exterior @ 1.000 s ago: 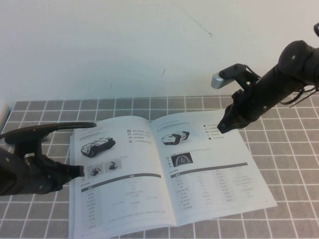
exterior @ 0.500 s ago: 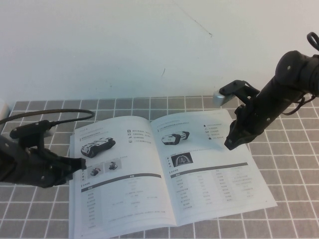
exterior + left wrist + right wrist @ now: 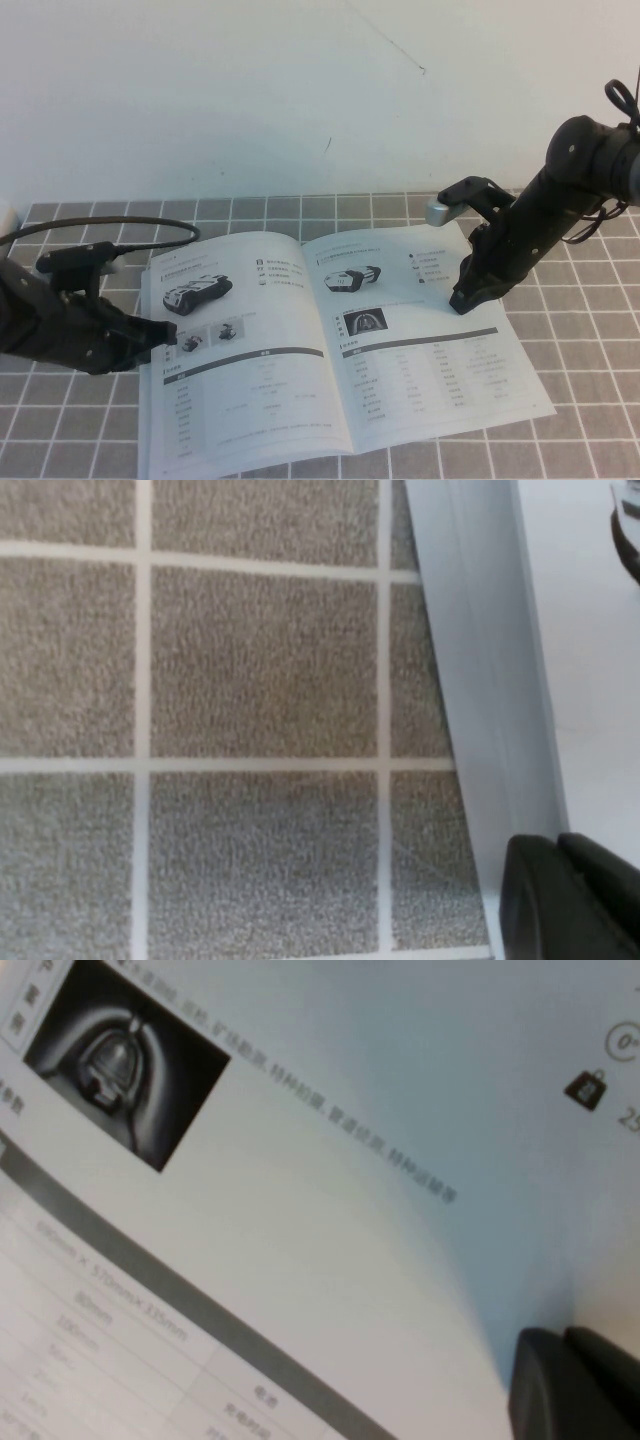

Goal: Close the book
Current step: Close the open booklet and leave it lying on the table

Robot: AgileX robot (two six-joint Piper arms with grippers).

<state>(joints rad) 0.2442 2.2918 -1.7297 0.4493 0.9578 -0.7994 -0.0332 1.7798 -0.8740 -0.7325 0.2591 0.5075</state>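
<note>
At book (image 3: 270,400): left end effector (image 3: 165,335), right end effector (image 3: 465,300).

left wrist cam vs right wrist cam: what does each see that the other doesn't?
Left wrist only: the grey grid mat and the left edge of the book, with the left gripper low beside that edge. Right wrist only: the right page's printed text and a dark photo, with the right gripper close to that page. Both: white book paper and that arm's own dark gripper tip.
</note>
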